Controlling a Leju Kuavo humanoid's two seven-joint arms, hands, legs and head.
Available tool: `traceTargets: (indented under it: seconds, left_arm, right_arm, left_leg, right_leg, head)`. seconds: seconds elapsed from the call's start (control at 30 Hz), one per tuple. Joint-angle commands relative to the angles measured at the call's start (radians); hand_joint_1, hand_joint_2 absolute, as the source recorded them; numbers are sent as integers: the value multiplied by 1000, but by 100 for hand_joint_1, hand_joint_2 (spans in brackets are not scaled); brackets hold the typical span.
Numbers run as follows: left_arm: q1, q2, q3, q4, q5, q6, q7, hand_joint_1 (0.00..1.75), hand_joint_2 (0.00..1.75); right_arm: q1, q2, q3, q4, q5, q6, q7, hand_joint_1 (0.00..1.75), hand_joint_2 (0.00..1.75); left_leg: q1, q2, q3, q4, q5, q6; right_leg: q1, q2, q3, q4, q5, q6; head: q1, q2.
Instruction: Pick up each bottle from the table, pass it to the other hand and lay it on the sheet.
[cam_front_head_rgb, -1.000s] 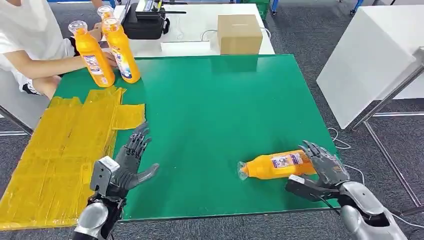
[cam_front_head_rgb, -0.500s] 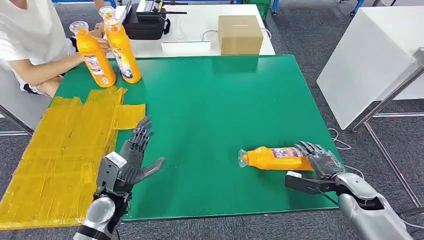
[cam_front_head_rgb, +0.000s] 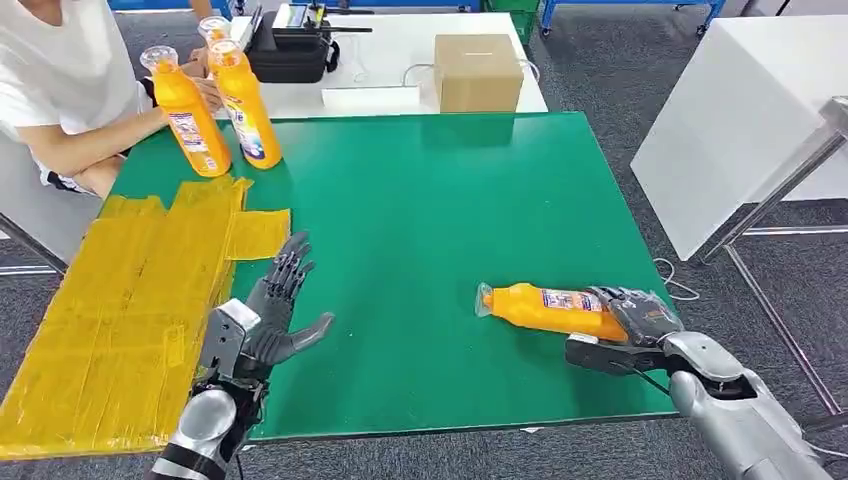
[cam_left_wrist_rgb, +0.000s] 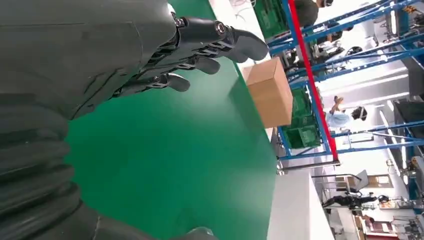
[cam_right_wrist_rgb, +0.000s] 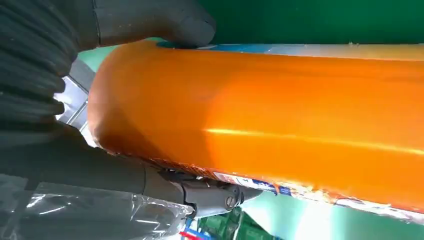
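An orange bottle (cam_front_head_rgb: 545, 308) lies on its side on the green table (cam_front_head_rgb: 430, 200), near the front right, cap pointing left. My right hand (cam_front_head_rgb: 640, 320) grips its base end, fingers curled over it and thumb beneath. In the right wrist view the bottle (cam_right_wrist_rgb: 280, 115) sits between thumb and fingers (cam_right_wrist_rgb: 215, 197). My left hand (cam_front_head_rgb: 270, 315) is open, fingers spread, above the table beside the yellow sheet (cam_front_head_rgb: 130, 300); it holds nothing (cam_left_wrist_rgb: 100, 55). Three more orange bottles (cam_front_head_rgb: 190, 115) (cam_front_head_rgb: 243, 100) stand upright at the far left corner.
A person (cam_front_head_rgb: 60, 90) sits at the far left with a hand at the standing bottles. A cardboard box (cam_front_head_rgb: 480, 70) and black case (cam_front_head_rgb: 290, 45) rest on the white table behind. A white slanted panel (cam_front_head_rgb: 740, 110) stands to the right.
My right hand has closed round the bottle's base and swung the bottle so its cap points further up-left. My left hand has drifted slightly forward and right, still open.
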Motion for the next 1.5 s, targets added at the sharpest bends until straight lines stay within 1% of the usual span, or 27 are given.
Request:
traceTargets:
  seconds: [0.03,0.2,0.27,0.3,0.33,0.37,0.4,0.43,0.47,0.5,0.63,0.73,0.77,0.8,0.83,0.87,0.9,0.97,1.03,1.17,1.2,1.23,1.3,1.33,1.37,1.4,1.5]
  left_arm:
    - [-31,2,-17,62,3,1,1,0,175]
    - [-32,2,-17,62,3,1,1,0,175]
    - [-27,0,-13,55,2,0,5,0,175]
    - [-20,2,-14,41,-5,-5,13,0,175]
    - [-17,4,-15,33,-10,-7,17,0,175]
    - [-11,4,-14,16,-20,-9,24,0,175]
    - [-9,7,-20,3,-42,-9,36,0,175]
    - [-10,9,-27,-6,-54,-14,45,0,175]
    - [-12,10,-34,-12,-62,-18,52,0,175]
    - [-23,17,-53,-9,-73,-29,60,0,175]
    - [-34,15,-60,2,-73,-30,60,0,175]
    - [-34,16,-60,4,-73,-30,59,0,175]
    - [-39,21,-71,6,-65,-45,57,0,175]
    - [-49,22,-87,5,-61,-58,55,0,175]
    - [-63,22,-101,8,-53,-71,57,0,175]
    - [-82,19,-117,15,-45,-88,64,0,175]
    - [-106,16,-140,24,-43,-94,69,0,175]
    - [-142,12,-176,38,-34,-108,86,0,175]
    - [-170,6,-197,43,-22,-115,93,0,175]
    - [-204,5,-215,43,5,-123,99,0,175]
    - [-216,6,-224,49,16,-130,99,0,175]
    - [-223,6,-227,53,27,-136,99,0,175]
    - [-236,6,-236,61,43,-149,98,0,175]
    - [-244,5,-241,65,58,-159,96,0,175]
    - [-247,4,-242,65,64,-162,95,0,175]
    - [-254,1,-245,68,96,-178,93,0,175]
    - [-266,3,-242,73,165,-196,88,0,175]
  right_arm:
    - [11,66,45,104,12,-29,17,175,175]
    - [11,64,44,105,11,-28,16,175,175]
    - [17,98,7,103,17,-85,23,175,175]
    - [24,147,-36,96,24,-133,29,175,175]
    - [28,176,-60,88,28,-165,32,175,175]
    - [39,238,-112,64,21,-216,37,175,175]
    - [56,315,-185,25,-5,-302,37,175,175]
    - [67,366,-222,-8,-2,-363,41,175,175]
    - [80,421,-265,-50,-47,-406,16,175,175]
    - [96,471,-305,-105,-130,-429,-24,175,175]
    - [104,469,-303,-131,-129,-426,-17,175,175]
    - [104,465,-307,-129,-131,-425,-17,175,175]
    - [110,497,-349,-144,-198,-460,-74,175,175]
    - [112,541,-380,-175,-279,-468,-127,175,175]
    - [113,561,-383,-196,-302,-472,-141,175,175]
    - [112,580,-379,-217,-311,-483,-145,175,175]
    - [110,598,-370,-239,-344,-481,-154,175,175]
    - [103,617,-352,-248,-359,-508,-162,175,175]
    - [95,631,-342,-243,-377,-526,-169,175,175]
    - [74,648,-313,-219,-428,-510,-202,175,175]
    - [60,644,-290,-200,-448,-478,-209,175,175]
    - [47,644,-271,-184,-447,-465,-211,175,175]
    - [19,648,-239,-146,-460,-424,-215,175,175]
    - [4,657,-227,-126,-487,-399,-225,175,175]
    - [-1,661,-220,-119,-500,-383,-230,175,175]
    - [-14,668,-202,-98,-542,-336,-250,175,175]
    - [-37,676,-145,-51,-581,-264,-267,175,175]
  left_leg:
    - [2,0,3,-2,0,-3]
    - [2,0,3,-2,0,-3]
    - [2,0,3,-2,0,-2]
    - [2,0,4,-2,0,-3]
    - [3,0,4,-3,1,-3]
    - [2,2,4,-1,0,-2]
    - [3,3,5,-3,0,-3]
    - [3,4,4,-2,0,-3]
    - [3,6,3,-2,-1,-3]
    - [4,8,5,-4,0,-5]
    - [2,3,-2,-1,0,-4]
    - [3,-1,-2,-1,0,-3]
    - [3,-2,-2,0,0,-3]
    - [2,-1,-5,0,1,-2]
    - [3,0,-1,-1,-1,-4]
    - [2,-1,-6,0,1,-3]
    - [3,0,-5,1,0,-4]
    - [2,-2,-9,1,1,-3]
    - [2,-2,-7,1,1,-4]
    - [2,-2,-7,0,1,-3]
    - [1,-2,-8,0,1,-3]
    - [2,-1,-5,0,0,-5]
    - [1,-1,-8,0,1,-2]
    - [2,1,-4,0,0,-4]
    - [2,1,-7,0,1,-3]
    - [2,2,-5,0,0,-4]
    - [2,0,-7,0,1,-3]
  right_leg:
    - [2,-1,4,-4,1,-2]
    - [2,-1,4,-3,1,-2]
    - [2,0,3,-2,1,-1]
    - [2,-1,4,-3,1,-2]
    - [3,-1,5,-4,1,-2]
    - [2,2,3,-2,1,-1]
    - [3,3,4,-4,1,-2]
    - [3,4,3,-3,2,-2]
    - [3,5,2,-2,2,-2]
    - [4,6,3,-4,2,-4]
    - [2,2,-3,1,0,-2]
    - [2,-1,-2,1,-1,-1]
    - [3,-1,-2,1,-1,-1]
    - [2,0,-4,2,-1,-1]
    - [3,0,0,1,-2,-2]
    - [2,1,-5,2,-1,-2]
    - [2,1,-4,3,-2,-2]
    - [1,-1,-8,3,-1,-2]
    - [1,-1,-6,3,-1,-3]
    - [1,-1,-7,2,-1,-2]
    - [1,0,-7,2,-1,-2]
    - [2,-1,-4,2,-2,-3]
    - [1,1,-7,2,0,-1]
    - [2,1,-4,2,-1,-2]
    - [1,2,-7,2,0,-2]
    - [2,3,-5,2,-1,-2]
    - [1,1,-7,2,0,-2]
  head:
    - [0,0]
    - [0,0]
    - [0,0]
    - [0,0]
    - [0,0]
    - [0,0]
    - [0,0]
    - [0,0]
    - [0,0]
    - [0,0]
    - [-1,0]
    - [0,0]
    - [0,0]
    - [0,0]
    - [0,0]
    - [0,0]
    - [0,0]
    - [0,0]
    - [0,0]
    - [0,0]
    - [0,0]
    - [0,0]
    - [0,0]
    - [0,0]
    - [0,0]
    - [0,0]
    - [0,0]
